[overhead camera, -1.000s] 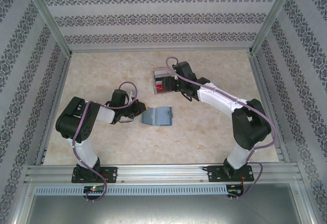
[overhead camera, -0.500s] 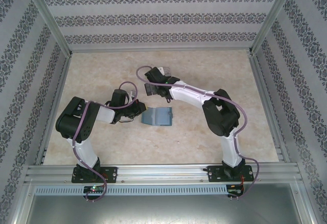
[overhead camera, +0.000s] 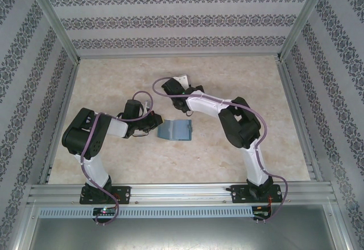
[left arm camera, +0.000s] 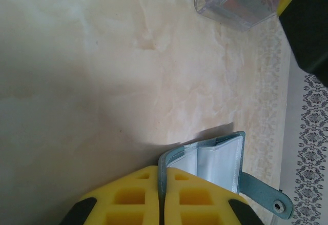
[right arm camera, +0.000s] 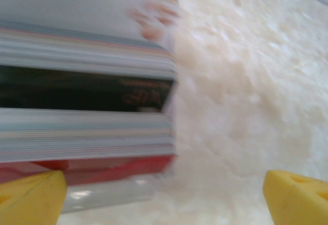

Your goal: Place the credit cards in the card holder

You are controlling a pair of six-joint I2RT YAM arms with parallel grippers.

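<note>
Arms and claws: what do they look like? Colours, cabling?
Both the left arm and right arm have chunky black joint housings and white links, with a mauve cable looping outside each. The left claw and right claw are yellow; the left's shows moulded square pockets and black trim.

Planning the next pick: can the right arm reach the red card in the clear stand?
Probably yes. On the right arm the jaws stand wide open just before the clear stand, with the red card edge-on and exposed, nothing between them, though that close view is blurred.

no readable text; reddish print on dark card (right arm camera: 87,94) blurred.
</note>
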